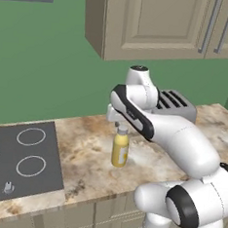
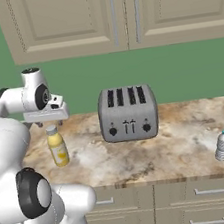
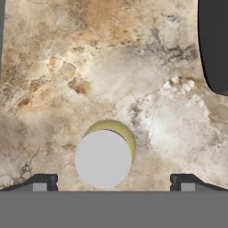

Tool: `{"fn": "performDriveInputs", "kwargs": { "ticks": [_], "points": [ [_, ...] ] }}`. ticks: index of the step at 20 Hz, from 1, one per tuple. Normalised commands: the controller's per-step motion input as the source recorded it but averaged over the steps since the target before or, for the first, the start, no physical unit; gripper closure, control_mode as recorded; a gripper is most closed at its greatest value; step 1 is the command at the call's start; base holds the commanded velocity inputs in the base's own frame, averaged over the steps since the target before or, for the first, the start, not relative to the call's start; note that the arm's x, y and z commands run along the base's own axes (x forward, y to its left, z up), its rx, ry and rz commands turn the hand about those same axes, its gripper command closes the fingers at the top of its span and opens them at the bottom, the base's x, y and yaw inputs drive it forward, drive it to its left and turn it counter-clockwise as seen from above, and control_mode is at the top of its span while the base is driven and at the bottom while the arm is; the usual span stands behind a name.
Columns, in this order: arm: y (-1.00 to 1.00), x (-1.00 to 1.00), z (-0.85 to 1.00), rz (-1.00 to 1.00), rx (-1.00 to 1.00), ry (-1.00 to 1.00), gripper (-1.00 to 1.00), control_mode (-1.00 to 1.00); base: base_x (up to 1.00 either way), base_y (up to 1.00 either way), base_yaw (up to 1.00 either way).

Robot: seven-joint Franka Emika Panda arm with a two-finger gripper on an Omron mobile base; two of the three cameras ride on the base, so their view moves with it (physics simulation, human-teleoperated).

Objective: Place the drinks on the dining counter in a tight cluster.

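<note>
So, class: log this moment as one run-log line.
phase: pre-grasp | fingers: open, above yellow bottle | bottle: upright on counter, not held | water bottle: far right

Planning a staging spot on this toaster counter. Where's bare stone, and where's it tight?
Widest bare patch: between the toaster and the water bottle, out to the front edge. Another strip lies between the cooktop and the yellow bottle. Tight around the yellow bottle: the open gripper hangs right above its cap, arm overhead.

Green wall (image 2: 188, 68), beige upper cabs (image 2: 120, 12), marbled counter (image 2: 179, 145) w/ drawers.
</note>
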Motion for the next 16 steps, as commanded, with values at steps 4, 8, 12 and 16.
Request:
{"fn": "performDriveInputs", "kwargs": {
  "ticks": [4, 8, 12, 16],
  "points": [
    [0.13, 0.0, 0.0, 0.0, 0.0, 0.0, -1.0, -1.0, 0.0, 0.0, 0.0],
    [0.01, 0.02, 0.0, 0.0, 0.0, 0.0, -1.0, -1.0, 0.0, 0.0, 0.0],
    [0.0, 0.04, -0.11, 0.0, 0.0, 0.0, -1.0, -1.0, 0.0, 0.0, 0.0],
    [0.0, 0.01, -0.16, 0.0, 0.0, 0.0, -1.0, -1.0, 0.0, 0.0, 0.0]
  ]
}}
